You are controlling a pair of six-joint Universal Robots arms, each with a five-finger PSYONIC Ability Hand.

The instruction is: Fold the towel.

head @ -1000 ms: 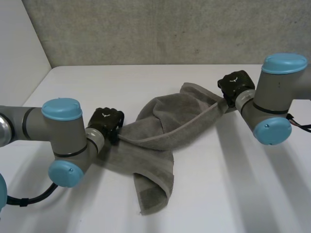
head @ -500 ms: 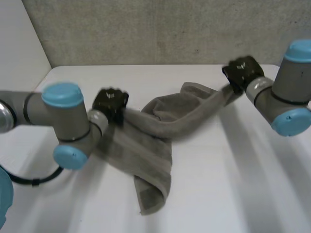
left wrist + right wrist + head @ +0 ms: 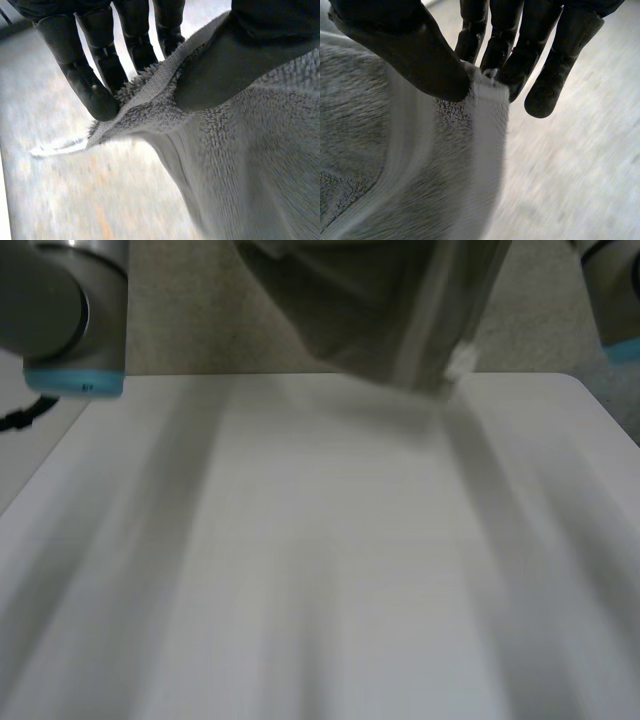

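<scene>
Counter (image 3: 320,570): white and bare, nearest to me; nothing rests on it.
Towel (image 3: 370,310): grey terry, hanging in the air above the far half of the counter, clear of the surface, its lower part drooping in a loose bunch.
Left hand (image 3: 135,35): closed on the towel, pinching an edge between thumb (image 3: 235,65) and fingers (image 3: 97,95), close to what looks like a corner; the cloth falls away below the grip.
Right hand (image 3: 510,45): also clamped on the towel, with a corner of the pale hem band nipped between thumb and fingertips.
Left arm (image 3: 60,310): raised high at one side of the cloth.
Right arm (image 3: 615,290): raised high at the other side, well apart from the left.
Wall (image 3: 180,330): rough grey, behind the hanging towel.
Done so far: as I read it, only the pick-up; the towel is held by two points on its border and strung between the hands, and no neat fold shows.
Left to do: most of the job by my reckoning, meaning spreading the cloth flat on the counter, then bringing one edge over to meet the other and smoothing it.
</scene>
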